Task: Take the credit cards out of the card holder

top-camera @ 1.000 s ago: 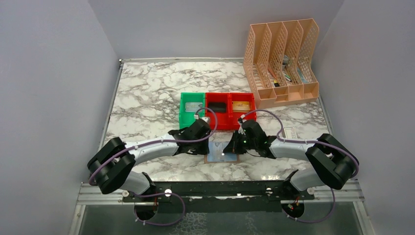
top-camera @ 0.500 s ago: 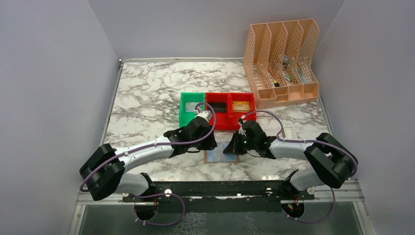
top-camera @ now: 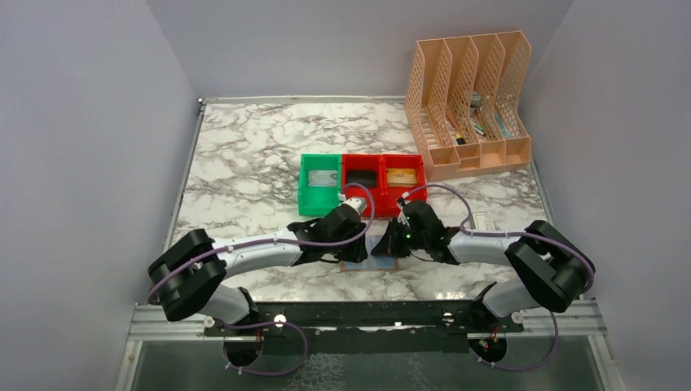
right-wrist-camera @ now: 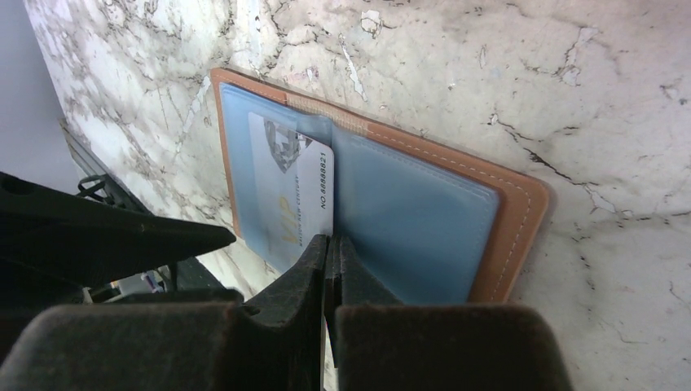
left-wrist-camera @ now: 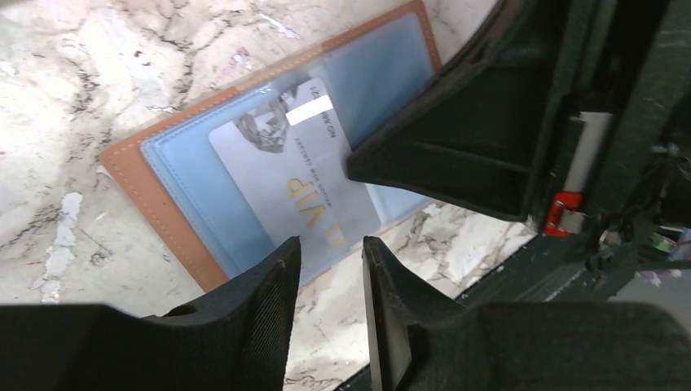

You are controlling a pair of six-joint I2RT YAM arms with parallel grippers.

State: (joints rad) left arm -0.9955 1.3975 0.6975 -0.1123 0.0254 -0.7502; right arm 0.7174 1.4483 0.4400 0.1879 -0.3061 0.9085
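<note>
The card holder (right-wrist-camera: 407, 204) lies open on the desk (right-wrist-camera: 570, 81), with a silver card (right-wrist-camera: 289, 195) partly out of its pocket. The right claw (right-wrist-camera: 328, 244), clenched, presses on the lining. The left claw (left-wrist-camera: 330, 243) is released and empty at the card's free edge. Risk: pinching lining along with the card would drag the holder. Bare desk lies nearward; the bins (top-camera: 319, 186) stand near behind.
</note>
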